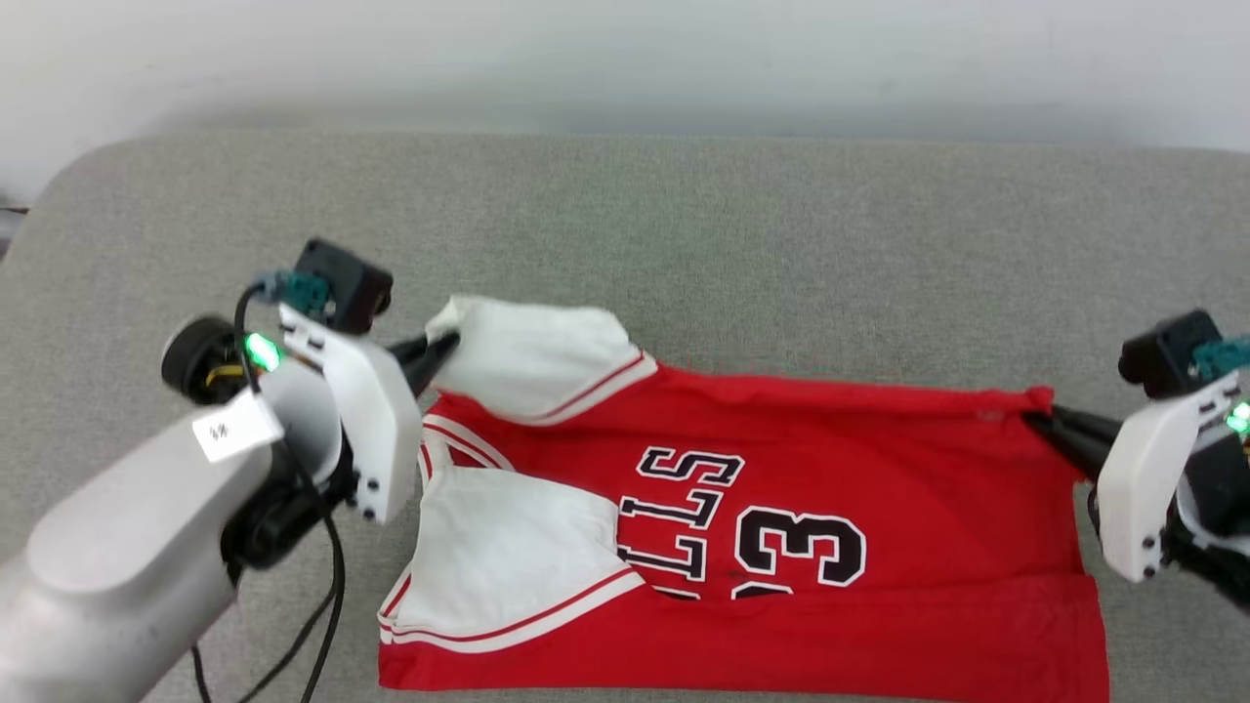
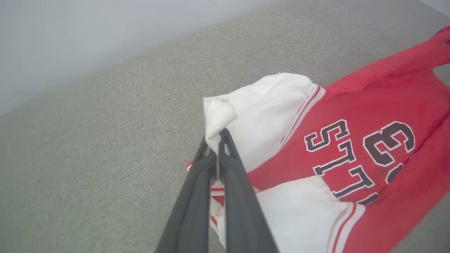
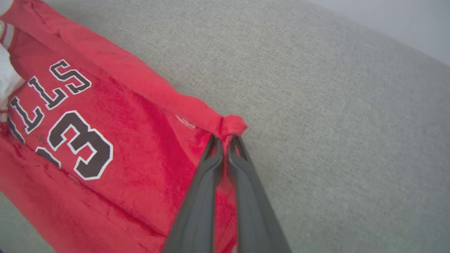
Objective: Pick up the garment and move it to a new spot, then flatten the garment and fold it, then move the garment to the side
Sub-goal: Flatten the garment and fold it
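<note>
Your left gripper [image 1: 444, 344] has its two long dark fingers pressed together on a bunched tuft of the white sleeve [image 1: 532, 356] at the far collar-end corner of the shirt [image 1: 830, 469]. Your right gripper [image 1: 1037, 420] is also clamped tight, pinching the far corner of the red hem into a small knot. The shirt is soft, slightly fuzzy red knit with black, white-outlined letters and a 23, and its white sleeves are edged in red stripes. It lies spread sideways, its far edge running fairly straight between the two grippers. The nearer sleeve [image 1: 508, 557] lies flat over part of the letters. Both arms reach in low from opposite ends of the shirt, their white wrist shells showing green lights. Under the shirt is a table top covered in grey woven cloth [image 1: 781, 244]. Beyond the shirt is a plain pale wall [image 1: 586, 49].
</note>
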You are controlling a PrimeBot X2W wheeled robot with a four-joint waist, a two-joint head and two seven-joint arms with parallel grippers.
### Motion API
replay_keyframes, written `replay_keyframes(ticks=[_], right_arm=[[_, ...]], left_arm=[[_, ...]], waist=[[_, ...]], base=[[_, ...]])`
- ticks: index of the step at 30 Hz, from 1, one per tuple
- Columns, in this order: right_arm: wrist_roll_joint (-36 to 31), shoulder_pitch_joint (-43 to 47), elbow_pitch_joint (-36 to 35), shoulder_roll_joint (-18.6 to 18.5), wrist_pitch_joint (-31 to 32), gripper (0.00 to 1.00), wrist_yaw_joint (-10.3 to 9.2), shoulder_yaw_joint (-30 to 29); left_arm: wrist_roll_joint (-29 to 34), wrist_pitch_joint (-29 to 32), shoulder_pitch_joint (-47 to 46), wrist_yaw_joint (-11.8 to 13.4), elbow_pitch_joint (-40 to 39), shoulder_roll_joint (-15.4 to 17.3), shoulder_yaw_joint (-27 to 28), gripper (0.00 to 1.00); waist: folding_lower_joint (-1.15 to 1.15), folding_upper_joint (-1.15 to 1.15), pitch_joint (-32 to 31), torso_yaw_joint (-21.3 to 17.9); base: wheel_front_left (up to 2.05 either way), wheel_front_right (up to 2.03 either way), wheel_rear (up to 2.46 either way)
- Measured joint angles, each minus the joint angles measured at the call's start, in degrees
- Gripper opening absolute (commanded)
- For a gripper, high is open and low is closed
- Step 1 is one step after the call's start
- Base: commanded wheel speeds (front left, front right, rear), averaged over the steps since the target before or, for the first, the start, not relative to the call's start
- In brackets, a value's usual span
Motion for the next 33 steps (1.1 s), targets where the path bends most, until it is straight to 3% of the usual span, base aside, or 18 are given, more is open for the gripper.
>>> replay_keyframes(ticks=[7, 16, 23, 28, 29, 30, 31, 33], right_arm=[[-0.1, 8.5, -2.3, -0.3, -0.9, 0.00, 0.00, -2.4], [-0.2, 19.5, -5.3, 0.2, -0.8, 0.00, 0.00, -7.3], [-1.4, 25.5, -6.3, 1.8, 0.8, 0.00, 0.00, -10.3], [-2.0, 27.0, -5.0, 3.6, 1.9, 0.00, 0.00, -11.4], [-2.1, 27.1, -4.6, 4.1, 1.9, 0.07, 0.00, -11.6], [-2.4, 27.3, -4.4, 4.5, 1.8, 0.80, 0.00, -11.8], [-2.4, 27.5, -4.3, 4.9, 1.6, 1.00, 0.00, -12.1], [-2.5, 28.0, -4.6, 5.4, 0.5, 1.00, 0.00, -13.0]], left_arm=[[-2.9, -1.5, 9.3, 4.2, -6.7, 4.2, -0.6, 0.00], [-6.2, -4.0, 18.9, 7.9, -10.6, 5.7, -1.7, 0.00], [-7.9, -5.5, 23.1, 8.9, -9.3, 5.7, -2.5, 0.00], [-8.2, -7.0, 24.1, 8.3, -5.6, 3.4, -3.1, 0.00], [-8.1, -7.6, 24.1, 8.3, -4.9, 2.9, -3.0, 0.19], [-7.8, -7.9, 24.1, 8.3, -4.2, 2.6, -3.0, 0.56], [-7.5, -8.3, 24.1, 8.3, -3.7, 2.4, -3.0, 1.00], [-7.2, -10.4, 24.1, 8.7, -2.9, 1.9, -2.4, 1.00]], waist=[[0.00, 0.00, -3.2, 0.3], [0.00, 0.00, -5.4, 0.8], [0.00, 0.00, -5.0, 0.4], [0.00, 0.00, -4.1, 0.3], [0.00, 0.00, -4.1, 0.4], [0.01, 0.00, -4.1, 0.4], [0.01, 0.00, -4.1, 0.5], [0.01, 0.00, -4.4, 0.5]], base=[[0.00, 0.00, 0.00], [0.00, 0.00, 0.00], [0.00, 0.00, 0.00], [0.00, 0.00, 0.00], [0.00, 0.00, 0.00], [0.00, 0.00, 0.00], [0.00, 0.00, 0.00], [0.00, 0.00, 0.00]])
